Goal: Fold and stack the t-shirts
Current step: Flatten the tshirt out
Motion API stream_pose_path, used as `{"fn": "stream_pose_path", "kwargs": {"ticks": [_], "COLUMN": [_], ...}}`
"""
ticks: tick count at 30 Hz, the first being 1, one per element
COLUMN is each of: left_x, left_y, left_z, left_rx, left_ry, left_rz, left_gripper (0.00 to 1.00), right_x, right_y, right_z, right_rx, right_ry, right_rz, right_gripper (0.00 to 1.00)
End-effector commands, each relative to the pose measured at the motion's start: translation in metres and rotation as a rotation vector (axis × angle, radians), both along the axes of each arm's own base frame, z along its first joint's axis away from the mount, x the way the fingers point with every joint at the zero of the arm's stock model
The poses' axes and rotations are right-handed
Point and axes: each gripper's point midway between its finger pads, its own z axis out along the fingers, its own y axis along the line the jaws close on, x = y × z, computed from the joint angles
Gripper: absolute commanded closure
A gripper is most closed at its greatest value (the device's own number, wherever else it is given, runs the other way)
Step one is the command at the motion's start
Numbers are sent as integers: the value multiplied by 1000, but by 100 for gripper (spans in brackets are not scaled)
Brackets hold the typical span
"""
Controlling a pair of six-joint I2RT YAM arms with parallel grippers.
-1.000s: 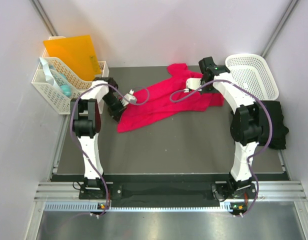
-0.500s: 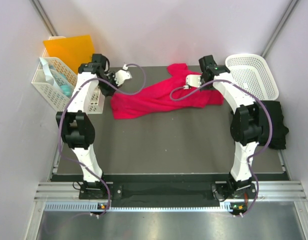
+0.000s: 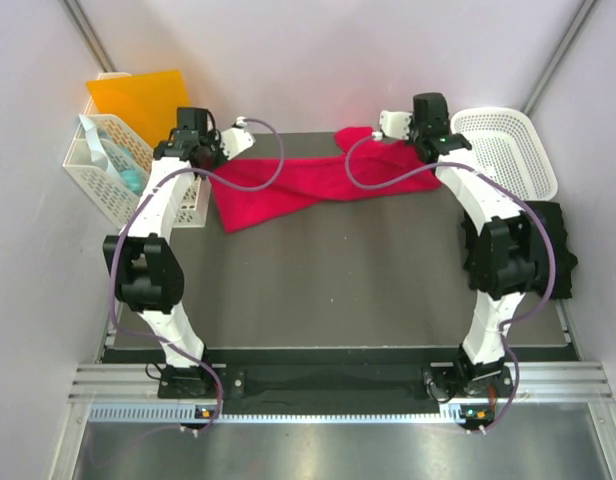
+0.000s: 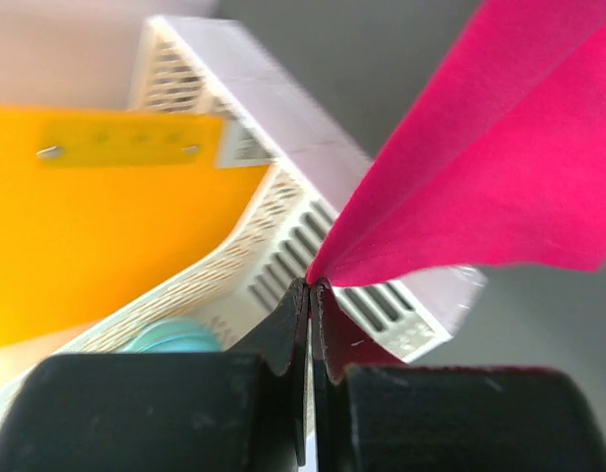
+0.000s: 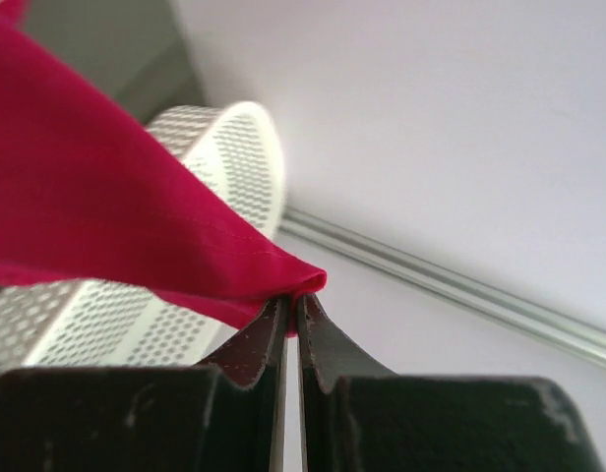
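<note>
Overall, contents listed by size, largest first.

1. Table (image 3: pixel 338 290): dark grey top, walled on three sides, with both arm bases at its near edge.

2. Arms: left arm (image 3: pixel 153 250) and right arm (image 3: pixel 493 250), both white and black. Each reaches to the far end of the table, with a purple cable looped along it.

3. Red shirt (image 3: pixel 288 185): bright pinkish-red cloth, pulled out sideways across the far part of the table between the two grippers. The stretch between them sags. A wider flap hangs lowest towards the left end, and a bunched lump sits near the right end. Whether the low edge rests on the table cannot be told. The left wrist view shows taut folds (image 4: pixel 500 167); the right wrist view shows a folded edge (image 5: pixel 96 206).

4. Black shirt (image 3: pixel 553 250): a crumpled heap at the right edge of the table, just behind the right arm's elbow and well apart from the red shirt.

5. Basket (image 3: pixel 508 150): white, perforated, at the far right corner, just beyond the black shirt.

6. Bin (image 3: pixel 108 180): white, slotted, divided, at the far left corner.

7. Folder (image 3: pixel 138 105): orange, standing upright in the bin.

8. Left gripper (image 3: pixel 218 158): jaws pinched tight on the left corner of the red shirt (image 4: pixel 310 290), next to the bin.

9. Right gripper (image 3: pixel 416 140): jaws pinched tight on the right end of the red shirt (image 5: pixel 291 305), beside the basket.

10. Teal item (image 3: pixel 128 178): small, rounded, lying in the bin; what it is cannot be told.
</note>
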Motion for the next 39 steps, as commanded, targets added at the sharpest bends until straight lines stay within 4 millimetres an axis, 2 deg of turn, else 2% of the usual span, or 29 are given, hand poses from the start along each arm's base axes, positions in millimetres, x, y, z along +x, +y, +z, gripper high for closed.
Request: {"fn": "stream_pose_path", "kwargs": {"ticks": [1,2,3,5,6,9,12,15,16,17,23,24,29,34,39], "left_x": [25,27,30,33,36,39,35,27,24,17,-9,-19,-50,-84,-106], "left_y": [22,25,26,28,28,26,18,11,9,7,-6,-7,-14,-24,-37], "left_z": [88,95,110,122,137,164,188,223,227,244,288,304,353,400,428], "left_rx": [37,44,42,60,60,63,65,51,44,36,44,50,70,116,168], "left_ry": [-352,-383,-445,-497,-556,-650,-725,-848,-868,-920,-1073,-1128,-1279,-1442,-1550], "left_rz": [130,144,148,155,155,151,117,97,87,82,21,15,-25,-80,-151], "left_gripper": [100,100,100,100,100,100,100,100,100,100,100,100,100,100,100], "right_x": [-6,-6,-7,-15,-18,-30,-46,-66,-75,-82,-122,-128,-171,-209,-236], "right_y": [-23,-25,-28,-35,-37,-43,-46,-50,-51,-52,-54,-54,-52,-50,-48], "right_z": [125,145,148,176,181,207,233,261,271,281,327,333,375,408,431], "right_rx": [40,60,60,79,82,97,112,149,164,181,237,236,221,201,153], "right_ry": [-427,-521,-547,-664,-693,-817,-929,-1042,-1078,-1115,-1248,-1266,-1397,-1493,-1588], "right_rz": [-51,-57,-63,-78,-83,-97,-100,-100,-98,-98,-50,-43,21,70,97], "right_gripper": [100,100,100,100,100,100,100,100,100,100,100,100,100,100,100]}}
